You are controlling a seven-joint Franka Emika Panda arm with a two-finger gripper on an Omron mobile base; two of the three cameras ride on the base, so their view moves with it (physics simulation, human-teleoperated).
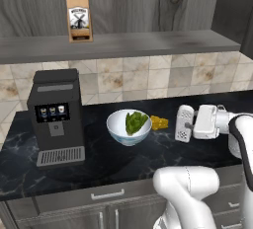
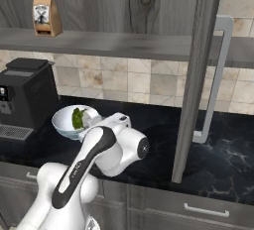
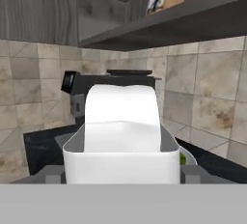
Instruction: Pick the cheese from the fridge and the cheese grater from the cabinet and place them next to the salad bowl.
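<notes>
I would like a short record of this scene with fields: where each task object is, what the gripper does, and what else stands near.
cheese: on the black counter, just right of the salad bowl, at
cheese grater: upright above the counter, right of the cheese, at the gripper's end
gripper: holding the grater; fingers hidden
salad bowl: white, green leaves inside, centre of counter
cabinet shelf: holds a brown paper bag
coffee machine: left of the bowl

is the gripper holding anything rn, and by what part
The gripper holds the grater, gripped at its right side, away from the bowl. Exactly where the fingers touch is hidden.
</notes>
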